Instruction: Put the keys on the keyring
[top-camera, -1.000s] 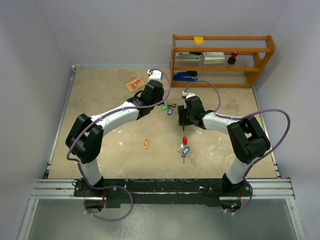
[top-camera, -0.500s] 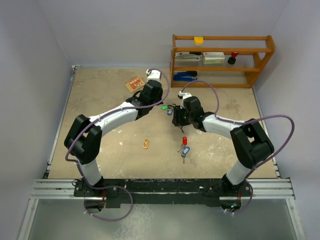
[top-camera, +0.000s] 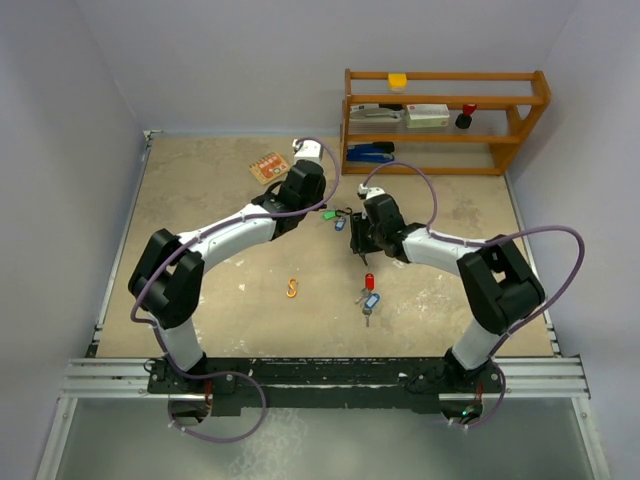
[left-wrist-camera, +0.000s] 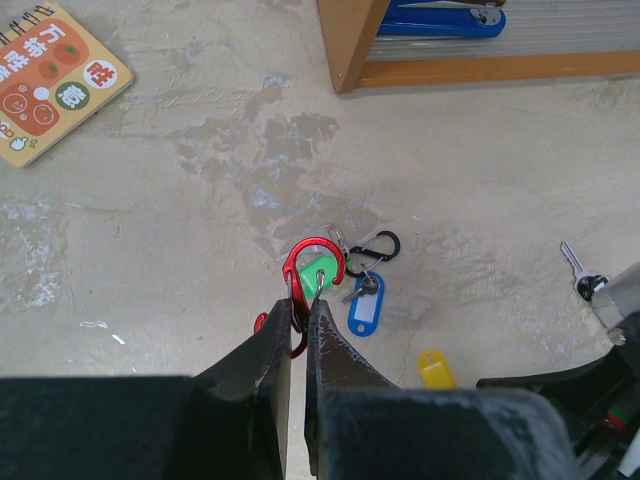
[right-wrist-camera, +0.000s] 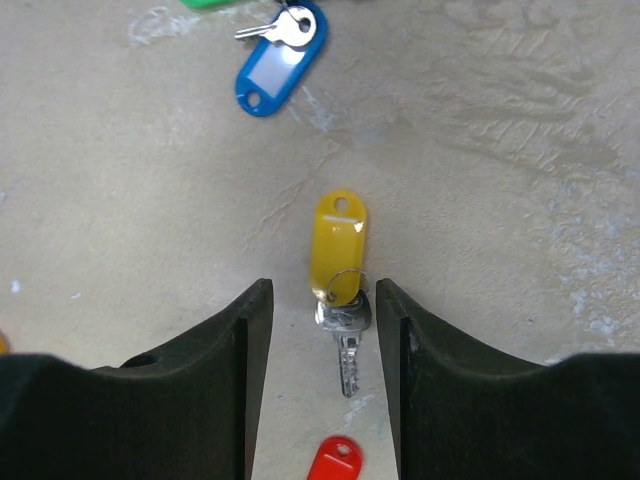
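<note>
Threading in hand, we judge. At left, the left hand (left-wrist-camera: 303, 308) is pinched shut on the red keyring (left-wrist-camera: 318, 262), low centre of its wrist view; green-tagged key (left-wrist-camera: 316, 275) shows inside the loop, blue-tagged key (left-wrist-camera: 365, 312) just right of it. Further right, the right hand (right-wrist-camera: 322, 290) stands part-open astride the yellow-tagged key (right-wrist-camera: 339, 255) on the tabletop (right-wrist-camera: 500, 200), pads clear of it. Next call: close on the key, lift, bring it to the ring's gate.

Your top camera looks down from high behind the arms (top-camera: 240, 225) and sees the whole desk (top-camera: 200, 200). Your two wrist cameras look down from close up; both show the yellow-tag key (right-wrist-camera: 338, 245) and blue-tag key (right-wrist-camera: 275, 65).
</note>
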